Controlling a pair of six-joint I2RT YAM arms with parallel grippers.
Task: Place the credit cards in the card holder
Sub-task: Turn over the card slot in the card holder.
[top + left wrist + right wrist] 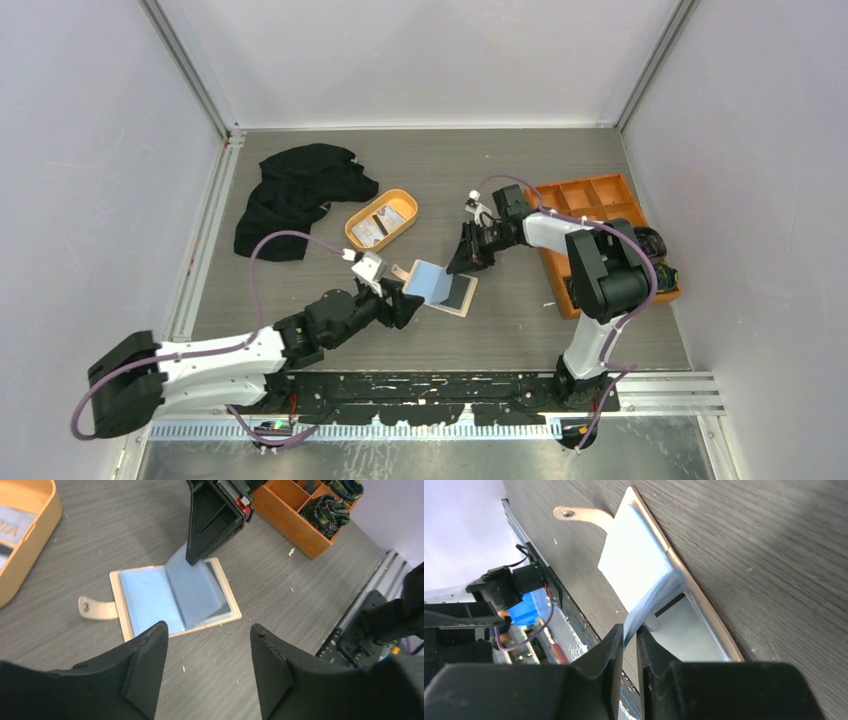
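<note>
The right end effector point(630, 630) has its two black fingers nearly closed on the free edge of a pale blue inner leaf of the small beige-pink leather-like folding card holder point(639, 565). It holds that leaf lifted at a slant above the right half of the holder. The left end effector point(207, 635) stands well open with nothing between its fingers point(150, 645). It hovers just beside the near edge of the card holder without touching it.

The card holder lies open and flat on the grey wood-grain desk point(520, 320), between the two arms. Its pale blue-grey inside faces up, and its beige snap tab point(95, 607) sticks out sideways from the left half. Under the lifted leaf the right wrist view shows a pale surface with a dark stripe point(684, 625); whether that is a card cannot be told.

The whitish credit cards point(385, 224) with darker print lie inside a shallow orange oval plastic tray point(410, 203). The tray sits on the desk behind the card holder, near it but apart. A crumpled black cloth point(295, 195) lies to the left of the tray. An orange compartmented box point(590, 195) stands along the right side of the desk, with dark patterned items point(330, 510) in its nearer compartments.
</note>
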